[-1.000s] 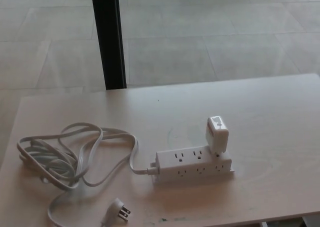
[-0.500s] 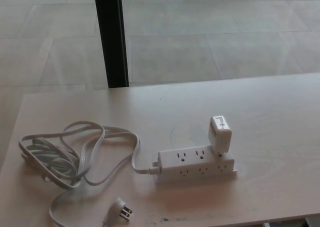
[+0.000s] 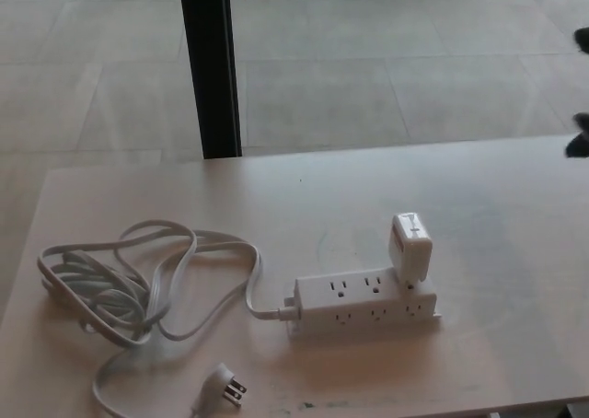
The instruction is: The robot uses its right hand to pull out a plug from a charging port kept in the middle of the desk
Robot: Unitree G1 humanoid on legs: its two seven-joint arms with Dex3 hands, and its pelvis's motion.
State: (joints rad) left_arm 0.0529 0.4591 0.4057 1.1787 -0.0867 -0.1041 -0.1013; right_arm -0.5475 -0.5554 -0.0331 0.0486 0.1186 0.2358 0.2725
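A white power strip [image 3: 363,302] lies near the middle of the pale desk [image 3: 497,206]. A white plug adapter [image 3: 409,247] stands in the socket at its right end, tilted slightly. The strip's white cord [image 3: 138,280] loops in a pile to the left and ends in a loose pronged plug [image 3: 224,386] near the front edge. Only small black parts of my right hand [image 3: 580,144] show at the picture's right edge, far right of and beyond the adapter, touching nothing. My left hand is out of view.
A black vertical post [image 3: 212,63] rises behind the desk's far edge at the left. Beyond the desk is a tiled floor [image 3: 386,68]. The desk's front edge runs along the bottom of the picture, well below the strip.
The whole picture has shifted slightly, so the camera moved. Black parts of my right hand have appeared at the right edge. The strip, adapter and cord lie as before.
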